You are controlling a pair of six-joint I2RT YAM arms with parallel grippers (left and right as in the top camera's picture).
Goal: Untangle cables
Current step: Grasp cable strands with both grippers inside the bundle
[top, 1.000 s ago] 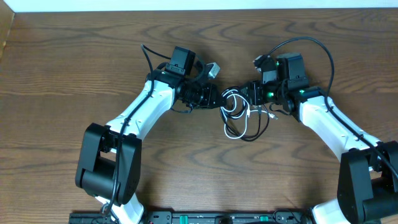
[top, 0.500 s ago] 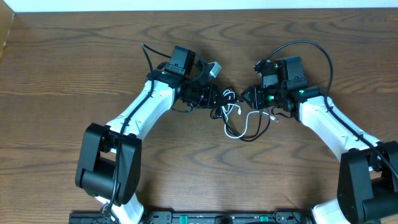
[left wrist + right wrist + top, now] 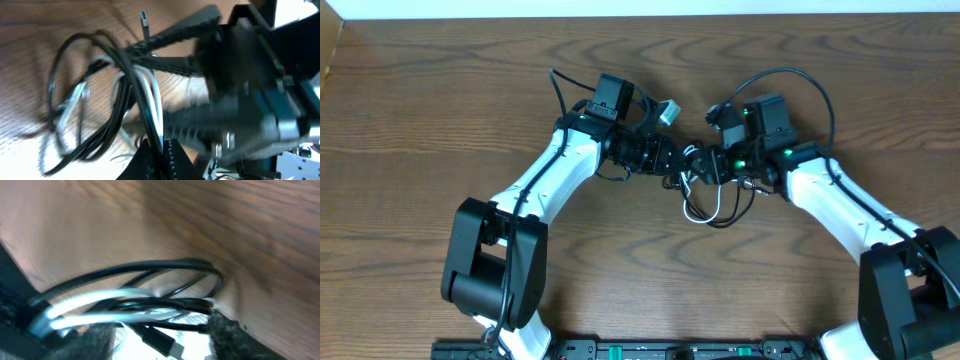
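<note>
Found the left arm (image 3: 555, 170) rising from the lower left of the overhead view, elbow folded, white forearm angled up and right toward the upper centre above the brown wood-grain table (image 3: 420, 100). Found the right arm (image 3: 830, 195) mirrored from the lower right, slanted up and left, green lamps lit near its wrist. Saw both wrists almost nose to nose just above the centre of the frame.

Caught the left gripper (image 3: 157, 147) at the bottom centre of its own camera view, dark fingers pinched together on the cables (image 3: 712, 205), with the white cord (image 3: 154, 97) and a black one running straight into the narrow gap. Saw the right gripper (image 3: 708, 168) spread wide in the left wrist view, one long black finger above the bundle and one below. Could not tell through the blur whether either finger touched it.

Placed the cables between the two grippers and just below them in the overhead view, loops drooping toward the middle of the table. Noted thin, round, glossy black cords (image 3: 119, 60) curved in wide ovals, the white cord doubled into a slim hairpin, all crossing one another. Picked out a small blue-tipped plug (image 3: 144, 19) near the top centre of the left wrist view, and a blocky dark plug (image 3: 162, 341) at the bottom centre of the right wrist view.
</note>
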